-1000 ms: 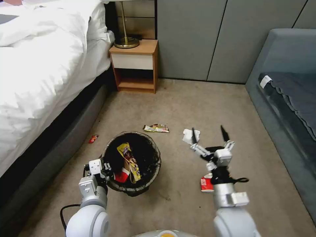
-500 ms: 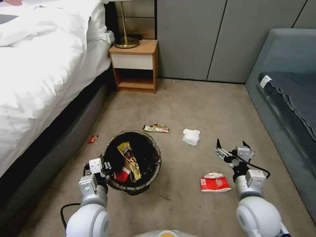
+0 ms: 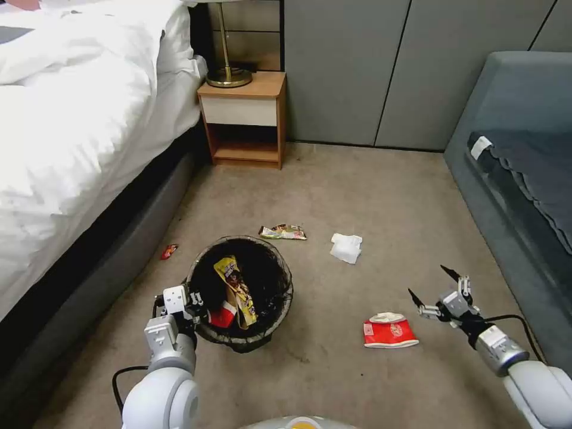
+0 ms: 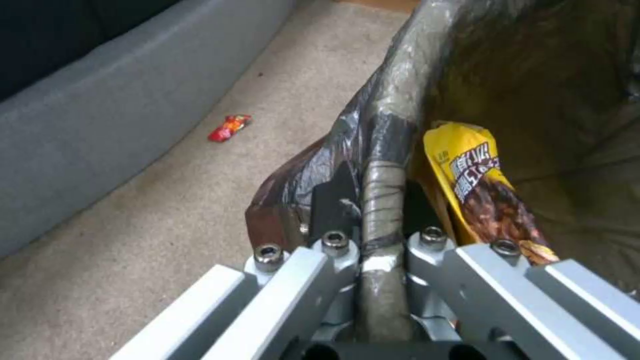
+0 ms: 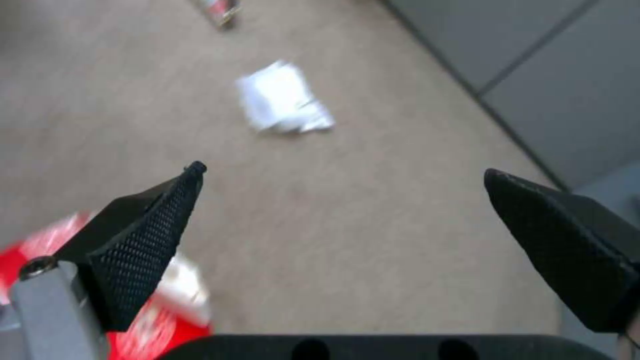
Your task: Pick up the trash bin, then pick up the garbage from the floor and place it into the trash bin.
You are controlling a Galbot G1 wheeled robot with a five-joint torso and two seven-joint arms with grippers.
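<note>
Trash bin: on the carpet beside the bed, lined with a dark bag, yellow wrapper inside; probably light, thin-walled; rim the natural place to grip.
Left gripper: clamped over the bin's near rim, bag film pinched between the fingers; film likely slippery.
Red packet: flat on the floor just beside the right gripper; seems light and crushable; raised white edge best to pinch.
White tissue: farther ahead; soft, weightless; take by the bunched middle.
Flattened wrapper: beyond the bin; thin, crinkly.
Small red wrapper: near the bed base.
Right gripper: low over the carpet, fingers spread wide, holding nothing.
</note>
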